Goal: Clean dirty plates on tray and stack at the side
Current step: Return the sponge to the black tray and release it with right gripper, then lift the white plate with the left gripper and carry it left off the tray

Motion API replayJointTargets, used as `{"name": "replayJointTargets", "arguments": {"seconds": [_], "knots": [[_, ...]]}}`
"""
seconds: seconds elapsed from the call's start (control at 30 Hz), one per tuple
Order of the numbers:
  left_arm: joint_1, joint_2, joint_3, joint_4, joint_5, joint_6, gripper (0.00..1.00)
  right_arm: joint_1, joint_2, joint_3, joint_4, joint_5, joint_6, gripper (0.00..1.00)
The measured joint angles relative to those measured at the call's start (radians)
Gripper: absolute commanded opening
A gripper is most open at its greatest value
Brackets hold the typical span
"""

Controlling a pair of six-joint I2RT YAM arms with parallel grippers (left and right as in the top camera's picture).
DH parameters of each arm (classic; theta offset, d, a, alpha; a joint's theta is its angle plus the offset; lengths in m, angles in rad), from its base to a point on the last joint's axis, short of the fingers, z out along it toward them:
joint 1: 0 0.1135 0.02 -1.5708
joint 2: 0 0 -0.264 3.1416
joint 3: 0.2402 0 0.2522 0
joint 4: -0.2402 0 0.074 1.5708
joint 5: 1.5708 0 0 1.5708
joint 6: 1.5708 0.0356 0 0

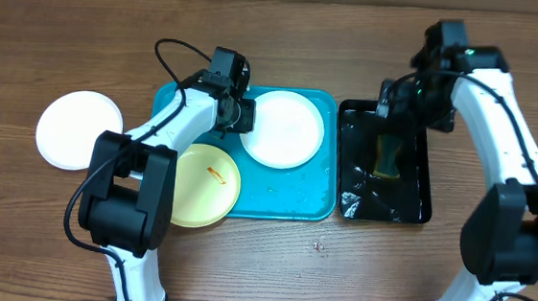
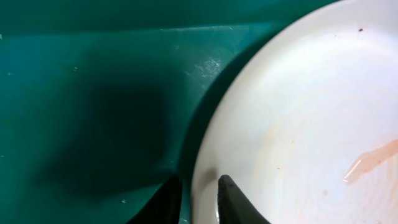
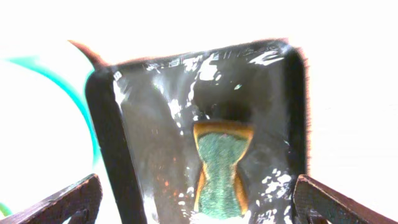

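On the turquoise tray point(image 1: 285, 195) lie a white plate point(image 1: 285, 128) at the back right and a pale yellow-green plate point(image 1: 199, 188) at the front left, which has an orange smear and overhangs the tray's edge. A second white plate point(image 1: 78, 129) rests on the table to the left. My left gripper point(image 1: 243, 115) straddles the left rim of the white plate point(image 2: 298, 112) on the tray, one finger on the plate and one over the tray floor point(image 2: 93, 93), closing on that rim. An orange smear point(image 2: 373, 162) shows on that plate. My right gripper point(image 3: 196, 183) hangs wide open over the black tray.
A narrow black tray point(image 1: 419, 196) stands right of the turquoise one, wet inside, with a green and yellow sponge point(image 1: 387, 155) lying in it. The sponge point(image 3: 221, 168) lies loose between and beyond the right fingers. Bare wooden table surrounds both trays.
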Motion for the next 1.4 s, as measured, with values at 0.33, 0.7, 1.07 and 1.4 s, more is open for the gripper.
{"name": "replayJointTargets", "arguments": {"seconds": [0.33,0.7,1.07,1.4], "knots": [[-0.043,0.000,0.122,-0.251,-0.077,0.000,0.04,-0.030,-0.022,0.013,0.008,0.028,-0.001,1.00],[-0.222,-0.140,0.455,-0.541,-0.498,-0.014,0.04,-0.030,-0.022,0.013,0.008,0.028,0.000,1.00],[-0.673,-0.200,0.477,-0.580,-1.363,-0.062,0.04,-0.030,-0.022,0.013,0.009,0.028,0.000,1.00],[-0.681,-0.184,0.477,-0.573,-1.464,-0.064,0.04,-0.030,-0.022,0.013,0.009,0.028,0.000,1.00]]}}
